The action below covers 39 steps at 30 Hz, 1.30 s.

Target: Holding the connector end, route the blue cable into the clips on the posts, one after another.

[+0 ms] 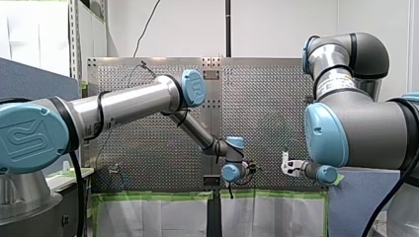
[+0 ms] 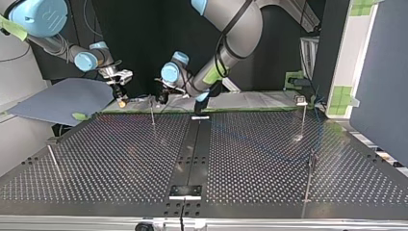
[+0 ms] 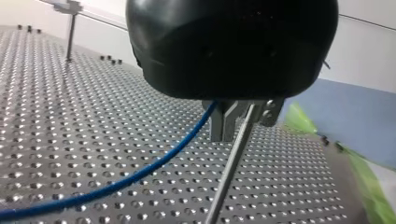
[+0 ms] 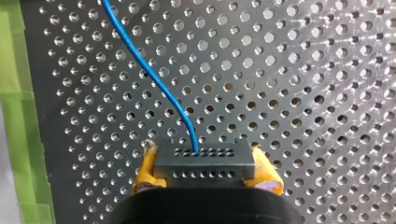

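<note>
Yellow pads [image 4: 147,170] of your right gripper [image 4: 203,154] sit closest in its wrist view, closed partway onto both ends of a dark grey connector [image 4: 205,165] and holding it firmly. From the top of that connector the blue cable [image 4: 149,74] rises in a slim curve, running ahead of the gripper over the perforated table [image 4: 303,93]. A strip of green tape [image 4: 18,116] edges the table beside the gripper.

Your left gripper [image 3: 226,135] is black. From its wrist view you cannot tell whether it is open or closed. The cable runs right up beside its tip, then sweeps away in a long arc just above the table. A thin metal post [image 3: 229,177] leans across just beside the same tip, touching or nearly touching it.

Looking from across the table, you see both grippers near its far edge, your right one at that view's left and your left one just beside the nearest post. Three more posts [image 2: 303,115] stand well apart around the table. A grey-blue sheet [image 2: 62,98] lies off the table's far left corner.
</note>
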Each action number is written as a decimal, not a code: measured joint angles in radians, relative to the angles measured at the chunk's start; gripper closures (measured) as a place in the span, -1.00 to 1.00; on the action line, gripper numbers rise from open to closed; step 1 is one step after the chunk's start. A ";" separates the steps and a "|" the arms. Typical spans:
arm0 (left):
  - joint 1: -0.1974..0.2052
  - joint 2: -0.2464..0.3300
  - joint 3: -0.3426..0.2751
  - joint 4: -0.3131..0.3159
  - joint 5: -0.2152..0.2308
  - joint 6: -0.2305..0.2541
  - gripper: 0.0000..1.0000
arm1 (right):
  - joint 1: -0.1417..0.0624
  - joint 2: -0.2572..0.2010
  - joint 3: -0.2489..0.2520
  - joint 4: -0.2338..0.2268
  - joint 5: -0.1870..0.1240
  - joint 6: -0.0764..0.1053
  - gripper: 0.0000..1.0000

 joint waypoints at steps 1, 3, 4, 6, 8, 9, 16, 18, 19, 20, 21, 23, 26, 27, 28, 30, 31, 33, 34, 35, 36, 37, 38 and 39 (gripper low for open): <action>0.003 0.000 0.002 0.000 0.006 -0.009 1.00 | 0.000 0.000 -0.001 0.000 0.000 0.001 1.00; 0.007 -0.002 0.005 -0.001 0.013 -0.022 1.00 | 0.001 0.000 -0.004 -0.001 0.000 0.004 1.00; 0.010 -0.005 0.007 -0.002 0.018 -0.029 1.00 | 0.001 0.000 -0.005 -0.002 0.000 0.005 1.00; 0.014 -0.015 0.017 -0.008 0.027 -0.038 1.00 | 0.001 0.000 -0.007 -0.002 0.000 0.006 1.00; 0.018 -0.031 0.033 -0.020 0.033 -0.044 1.00 | 0.002 0.000 -0.009 -0.002 0.000 0.009 1.00; 0.019 -0.038 0.039 -0.025 0.035 -0.045 1.00 | 0.002 0.000 -0.011 -0.003 0.000 0.010 1.00; 0.030 -0.054 0.061 -0.038 0.038 -0.046 1.00 | 0.003 0.001 -0.015 -0.006 0.001 0.018 1.00; 0.033 -0.054 0.063 -0.039 0.035 -0.041 1.00 | 0.003 0.000 -0.016 -0.007 0.001 0.019 1.00; 0.035 -0.054 0.063 -0.039 0.030 -0.035 1.00 | 0.003 0.001 -0.017 -0.008 0.001 0.020 1.00; 0.037 -0.054 0.064 -0.039 0.025 -0.031 1.00 | 0.003 0.001 -0.018 -0.008 0.002 0.022 1.00; 0.039 -0.054 0.064 -0.039 0.021 -0.027 1.00 | 0.003 0.001 -0.021 -0.009 0.003 0.024 1.00; 0.044 -0.054 0.064 -0.038 0.010 -0.018 1.00 | 0.005 0.001 -0.025 -0.009 0.004 0.028 1.00; 0.049 -0.054 0.064 -0.032 -0.009 -0.003 1.00 | 0.006 0.002 -0.032 -0.009 0.005 0.034 1.00; 0.050 -0.054 0.064 -0.030 -0.013 0.001 1.00 | 0.006 0.002 -0.035 -0.009 0.005 0.038 1.00; 0.051 -0.054 0.064 -0.025 -0.018 0.005 1.00 | 0.007 0.002 -0.037 -0.009 0.005 0.040 1.00; 0.052 -0.054 0.066 -0.020 -0.024 0.009 1.00 | 0.007 0.002 -0.043 -0.010 0.006 0.048 1.00; 0.052 -0.054 0.068 -0.018 -0.026 0.011 1.00 | 0.008 0.002 -0.045 -0.010 0.006 0.051 1.00; 0.051 -0.054 0.071 -0.016 -0.029 0.013 1.00 | 0.008 0.002 -0.049 -0.011 0.007 0.056 1.00; 0.051 -0.053 0.074 -0.015 -0.030 0.014 1.00 | 0.008 0.003 -0.051 -0.011 0.007 0.058 1.00; 0.051 -0.054 0.076 -0.015 -0.030 0.014 1.00 | 0.008 0.003 -0.052 -0.012 0.007 0.060 1.00; 0.051 -0.054 0.078 -0.015 -0.031 0.014 1.00 | 0.008 0.003 -0.053 -0.013 0.007 0.063 1.00; 0.052 -0.054 0.081 -0.015 -0.031 0.014 1.00 | 0.008 0.003 -0.054 -0.015 0.007 0.066 1.00; 0.053 -0.053 0.082 -0.015 -0.032 0.014 1.00 | 0.008 0.003 -0.054 -0.018 0.007 0.071 1.00; 0.054 -0.054 0.084 -0.014 -0.033 0.014 1.00 | 0.008 0.004 -0.055 -0.024 0.007 0.077 1.00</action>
